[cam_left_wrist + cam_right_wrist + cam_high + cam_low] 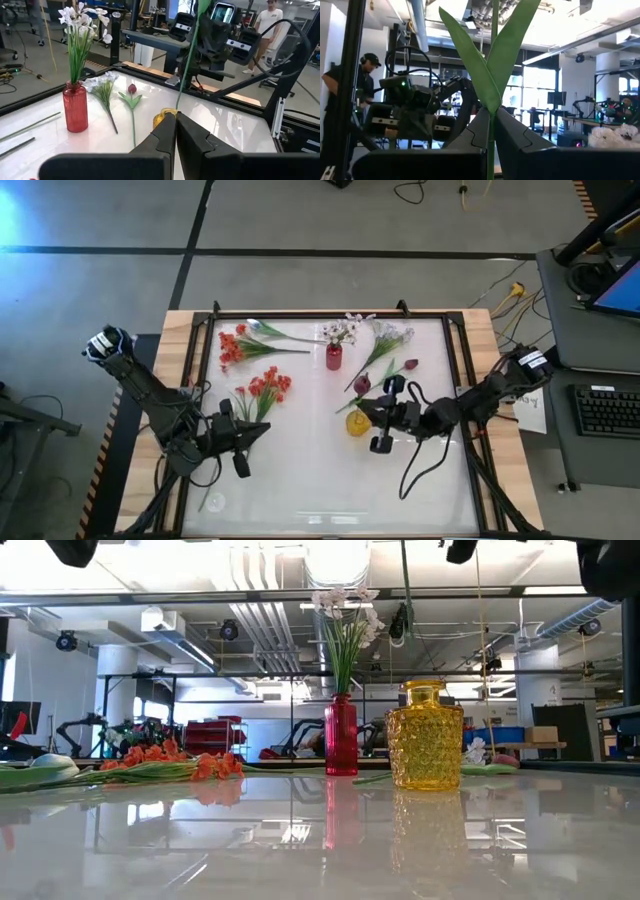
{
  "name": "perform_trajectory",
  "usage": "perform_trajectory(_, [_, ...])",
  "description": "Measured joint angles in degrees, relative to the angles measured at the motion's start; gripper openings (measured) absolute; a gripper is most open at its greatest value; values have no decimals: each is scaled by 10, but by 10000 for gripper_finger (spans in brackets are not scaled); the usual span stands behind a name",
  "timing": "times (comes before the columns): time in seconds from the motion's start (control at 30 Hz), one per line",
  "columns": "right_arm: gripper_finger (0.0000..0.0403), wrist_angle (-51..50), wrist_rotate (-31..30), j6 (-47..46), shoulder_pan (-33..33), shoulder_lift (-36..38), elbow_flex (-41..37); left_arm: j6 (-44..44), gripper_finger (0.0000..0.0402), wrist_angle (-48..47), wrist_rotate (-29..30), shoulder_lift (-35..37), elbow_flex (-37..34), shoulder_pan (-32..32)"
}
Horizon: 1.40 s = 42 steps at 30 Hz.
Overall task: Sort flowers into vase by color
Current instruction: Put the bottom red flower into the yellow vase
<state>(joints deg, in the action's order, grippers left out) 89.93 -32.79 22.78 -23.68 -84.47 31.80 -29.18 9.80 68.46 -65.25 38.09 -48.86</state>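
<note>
- Your right gripper [491, 116] is pinched shut on a green stem [492, 145] and holds it upright right over the yellow vase [358, 423], so I'd guess it's lined up for a straight drop-in.
- Your left gripper [175, 119] is shut and empty, parked well to the side of the yellow vase.
- White sprays [341, 332] stand in the red vase [333, 357] just behind it; the red-orange clusters [268, 385] lie flat further out.

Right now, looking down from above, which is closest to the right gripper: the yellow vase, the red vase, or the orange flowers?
From the right gripper:
1. Yellow vase, just beside it.
2. Red vase, table's middle-back.
3. Orange flowers, left side.
</note>
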Motion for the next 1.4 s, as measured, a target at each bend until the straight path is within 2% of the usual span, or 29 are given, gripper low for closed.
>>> perform_trajectory(0.27, [12,2,-16,-42,-17,40,-49,40,0,-6,1,4,0,1])
perform_trajectory(0.47, [12,0,-17,-53,-5,37,-42,70,0,-5,2,12,0,16])
perform_trajectory(1.03, [12,-1,-18,-52,16,32,-40,77,0,-4,0,14,0,28])
perform_trajectory(1.1, [12,1,-18,-52,16,25,-40,77,0,-9,-11,14,0,29])
perform_trajectory(1.27, [12,1,-16,-53,21,8,-40,104,0,-10,-82,14,0,40])
perform_trajectory(1.4, [12,-1,-16,-47,21,-1,-40,136,0,-10,-90,14,0,51])
